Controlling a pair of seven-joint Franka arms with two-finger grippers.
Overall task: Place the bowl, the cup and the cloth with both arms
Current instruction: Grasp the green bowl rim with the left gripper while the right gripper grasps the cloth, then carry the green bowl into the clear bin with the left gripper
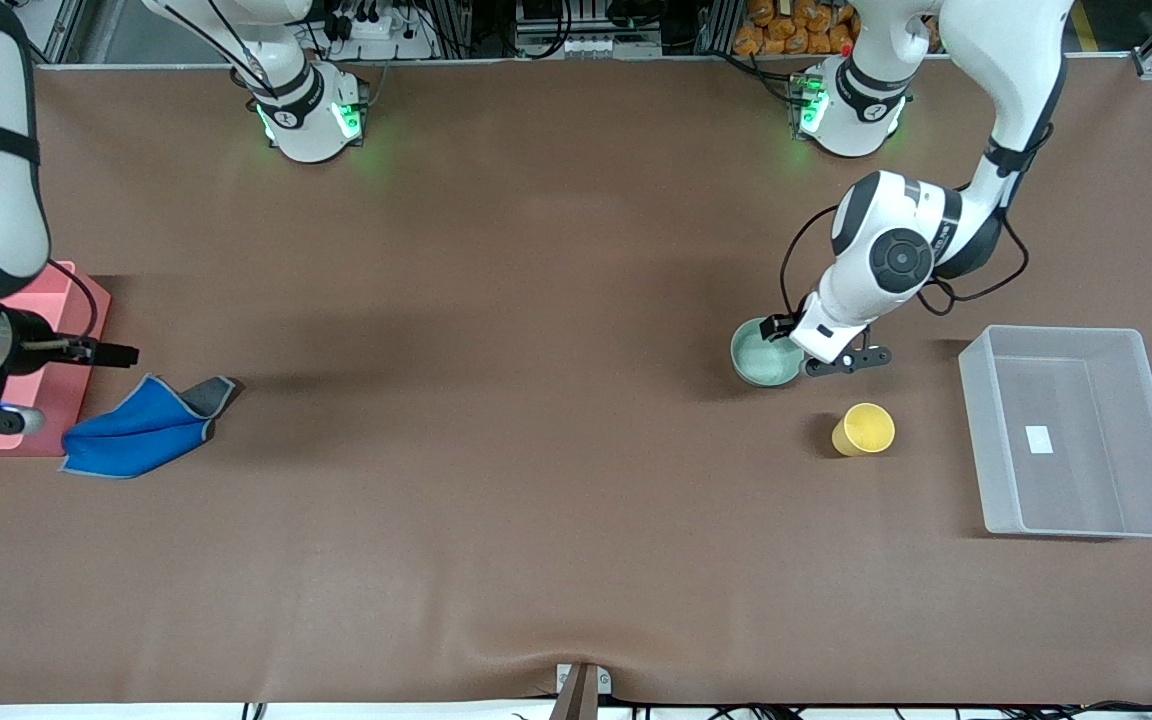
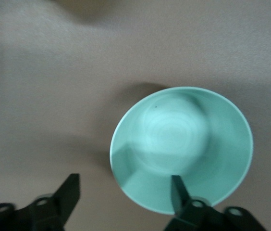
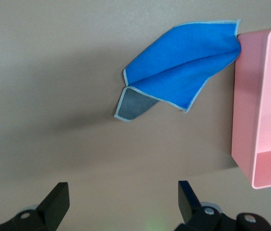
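From the high front camera, the left claw (image 1: 804,352) is low over the bowl (image 1: 762,353), which sits on the brown tabletop (image 1: 536,450) with the yellow cup (image 1: 864,429) a little nearer the camera and the clear bin (image 1: 1076,430) farther toward the left arm's end. At the right arm's end the right claw (image 1: 101,353) hangs above the edge of a pink tray (image 1: 56,300), with the blue cloth (image 1: 141,432) lying crumpled just beside that tray and nearer the camera. Now the left wrist view: the claw is spread wide, one fingertip (image 2: 178,185) showing against the bowl's inside and the other out over bare tabletop, so the jaws look set to straddle the rim. My read is that the arm should drop straight down, pinch the wall squarely and lift level; a glossy bowl could slip or tip if caught only at the lip. And the right wrist view: that claw is open too and holding nothing, with the cloth (image 3: 183,67) spread ahead of it, one grey corner folded out and an edge touching the tray (image 3: 265,106). I'd aim for the raised fold in the middle of the cloth rather than a flat hem.
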